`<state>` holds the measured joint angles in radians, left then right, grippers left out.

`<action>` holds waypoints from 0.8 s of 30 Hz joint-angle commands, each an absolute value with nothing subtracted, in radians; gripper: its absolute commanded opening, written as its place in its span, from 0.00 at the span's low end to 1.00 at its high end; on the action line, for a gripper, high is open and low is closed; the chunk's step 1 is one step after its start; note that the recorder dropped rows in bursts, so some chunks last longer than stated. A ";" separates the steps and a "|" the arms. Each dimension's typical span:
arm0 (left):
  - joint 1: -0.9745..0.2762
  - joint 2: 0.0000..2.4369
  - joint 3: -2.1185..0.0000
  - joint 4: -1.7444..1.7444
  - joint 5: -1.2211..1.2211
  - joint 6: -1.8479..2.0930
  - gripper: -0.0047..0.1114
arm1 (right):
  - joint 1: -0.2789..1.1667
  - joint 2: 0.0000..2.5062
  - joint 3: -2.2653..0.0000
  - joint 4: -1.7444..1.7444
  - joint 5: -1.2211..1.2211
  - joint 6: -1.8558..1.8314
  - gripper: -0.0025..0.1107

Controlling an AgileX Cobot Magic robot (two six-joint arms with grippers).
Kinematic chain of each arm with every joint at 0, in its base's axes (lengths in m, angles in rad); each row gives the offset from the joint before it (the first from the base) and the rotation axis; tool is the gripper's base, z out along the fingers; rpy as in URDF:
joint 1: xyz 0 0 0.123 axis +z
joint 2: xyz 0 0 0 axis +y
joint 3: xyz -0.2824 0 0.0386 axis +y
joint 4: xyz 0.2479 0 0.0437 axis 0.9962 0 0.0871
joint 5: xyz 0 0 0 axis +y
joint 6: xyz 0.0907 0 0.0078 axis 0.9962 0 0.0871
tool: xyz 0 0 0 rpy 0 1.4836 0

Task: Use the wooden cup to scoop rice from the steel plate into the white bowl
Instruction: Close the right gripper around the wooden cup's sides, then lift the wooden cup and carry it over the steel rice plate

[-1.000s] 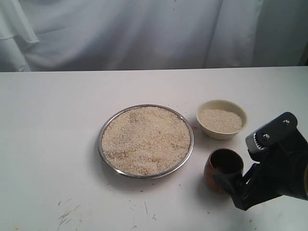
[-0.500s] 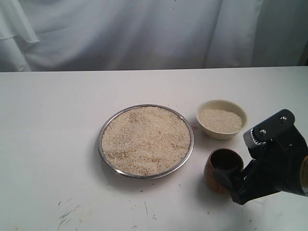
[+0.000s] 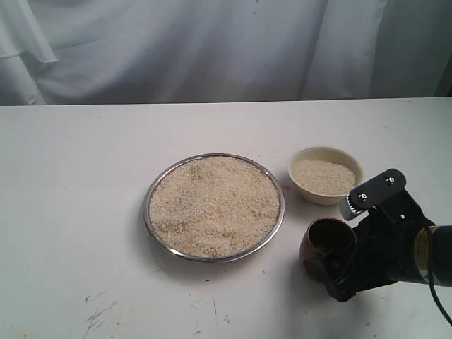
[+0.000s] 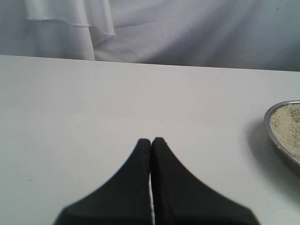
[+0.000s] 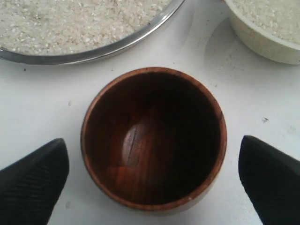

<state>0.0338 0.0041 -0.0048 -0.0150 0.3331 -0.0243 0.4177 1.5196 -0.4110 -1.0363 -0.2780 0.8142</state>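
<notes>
Where the right gripper [image 5: 152, 154] is: low over the table [image 3: 70, 212], with the fingers reaching on both sides of the wooden cup [image 3: 328, 244].
Right gripper state: spread wide; it holds nothing.
Right fingers [image 5: 35, 180]: one on each side of the cup. In the right wrist view a strip of table shows between each finger and the cup wall, so they do not touch it.
Wooden cup: between the two right fingers, upright on the table, the mouth up. The inside is dark and has no grains in it.
Steel plate [image 3: 146, 207]: beyond the cup as seen from the right gripper, near the cup but apart from it.
Rice [image 3: 214, 205]: it fills the plate almost to the rim. More of it lies in the white bowl.
White bowl [image 3: 321, 198]: also beyond the cup from the right gripper, just beside the plate and apart from the cup.
Left gripper [image 4: 151, 140]: the fingertips are pressed together with nothing between them, over bare table.
Plate from the left gripper: ahead and to one side, well apart from the fingertips; only its edge shows.
</notes>
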 commanded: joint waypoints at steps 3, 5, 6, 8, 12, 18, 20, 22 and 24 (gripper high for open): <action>0.031 0.000 0.000 -0.014 0.319 -0.024 0.04 | 0.420 1.548 -0.441 -1.031 -0.298 0.837 0.73; 0.031 0.000 0.000 -0.014 0.319 -0.024 0.04 | 0.420 1.548 -0.448 -1.031 -0.298 0.850 0.64; 0.031 0.000 0.000 -0.014 0.319 -0.024 0.04 | 0.420 1.548 -0.450 -1.031 -0.296 0.869 0.58; 0.031 0.000 0.000 -0.014 0.319 -0.024 0.04 | 0.420 1.548 -0.451 -1.031 -0.289 0.897 0.43; 0.031 0.000 0.000 -0.014 0.319 -0.024 0.04 | 0.420 1.546 -0.451 -1.031 -0.264 0.903 0.15; 0.031 0.000 0.000 -0.014 0.319 -0.024 0.04 | 0.420 1.493 -0.463 -1.031 -0.264 0.939 0.02; 0.031 0.000 0.000 -0.014 0.319 -0.024 0.04 | 0.420 1.460 -0.471 -1.031 -0.255 0.948 0.02; 0.031 0.000 0.000 -0.014 0.319 -0.024 0.04 | 0.420 1.417 -0.484 -1.031 -0.253 0.971 0.02; 0.031 0.000 0.000 -0.014 0.319 -0.024 0.04 | 0.420 1.380 -0.504 -1.031 -0.255 0.974 0.02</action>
